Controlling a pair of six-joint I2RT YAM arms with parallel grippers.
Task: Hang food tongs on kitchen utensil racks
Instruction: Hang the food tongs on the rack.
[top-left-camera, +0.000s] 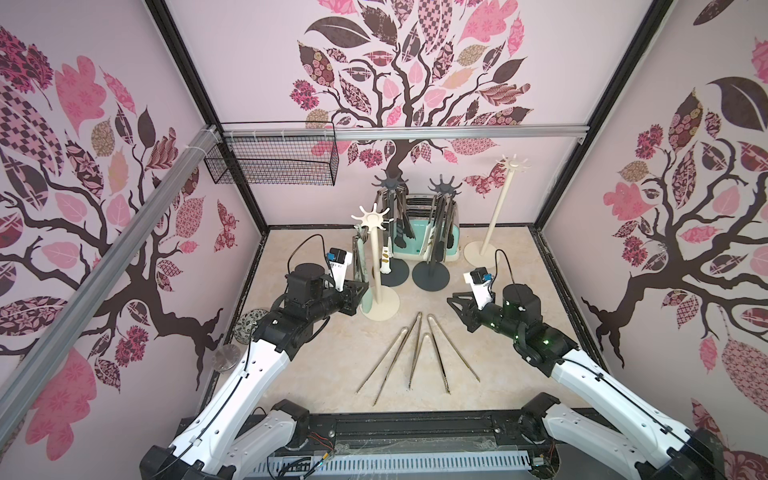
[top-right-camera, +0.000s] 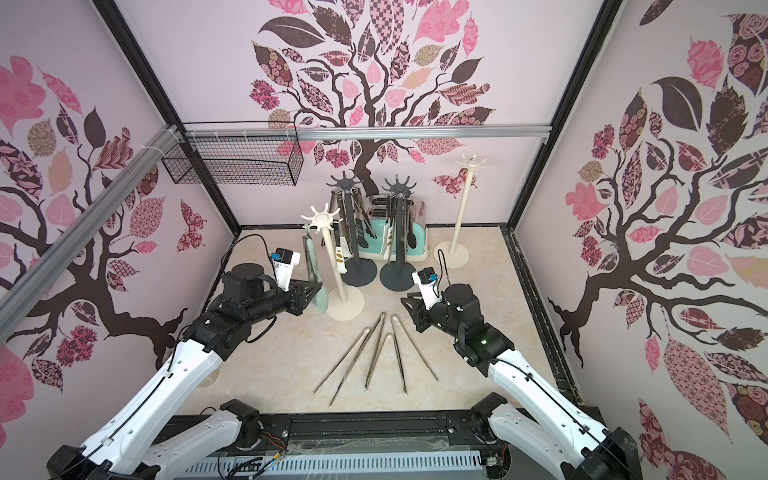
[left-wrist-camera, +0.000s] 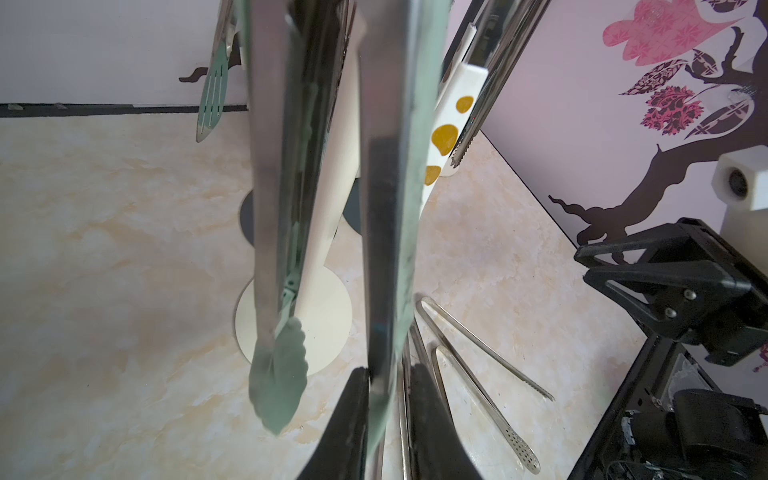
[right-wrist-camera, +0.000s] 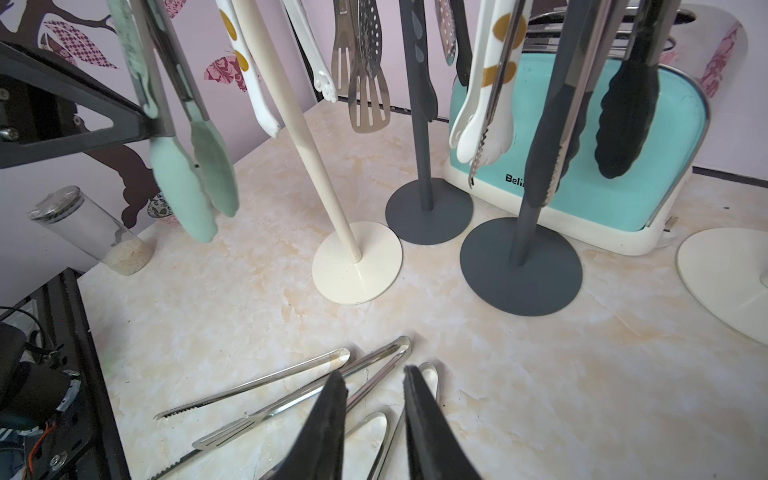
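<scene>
Marbled tabletop (top-left-camera: 316, 365): 4 steel tongs (right-wrist-camera: 401, 345) are laid with bends nearest the right gripper (right-wrist-camera: 372, 372), found parted and empty.

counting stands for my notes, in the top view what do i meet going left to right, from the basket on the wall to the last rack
wire basket → nearer cream rack → first grey rack → second grey rack → farther cream rack
</scene>
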